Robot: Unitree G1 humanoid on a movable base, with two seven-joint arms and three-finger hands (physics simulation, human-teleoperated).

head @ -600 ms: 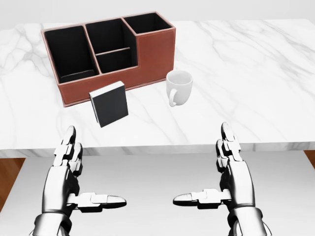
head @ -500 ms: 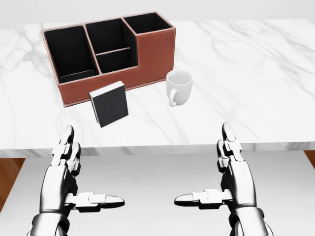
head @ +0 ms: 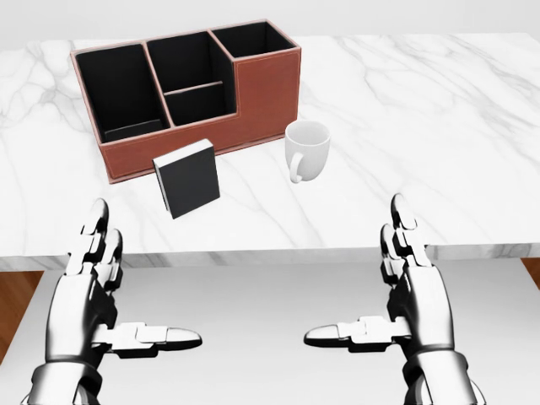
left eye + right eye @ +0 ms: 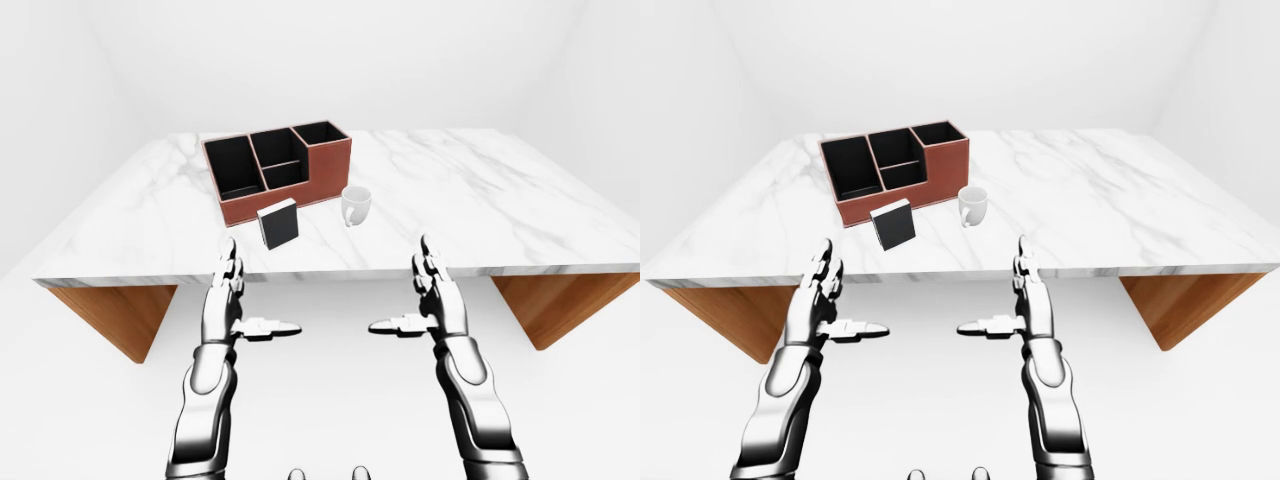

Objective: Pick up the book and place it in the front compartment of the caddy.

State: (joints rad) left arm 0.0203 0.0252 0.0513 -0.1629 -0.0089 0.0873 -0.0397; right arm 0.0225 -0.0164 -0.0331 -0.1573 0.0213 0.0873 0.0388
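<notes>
Book (image 3: 186,177): upright on the marble table (image 3: 439,126), just below the caddy (image 3: 187,93) in my head view; mug (image 3: 306,149) to its right; my left hand (image 3: 84,291) and right hand (image 3: 413,291) spread open, empty, below the table edge.

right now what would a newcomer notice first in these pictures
Two silver robot hands, the left hand and right hand, hang open at the bottom of the head view, short of the marble table's near edge. On the table, a red-brown caddy with black compartments sits at upper left, a black book stands just below it, and a white mug is to the book's right.
</notes>
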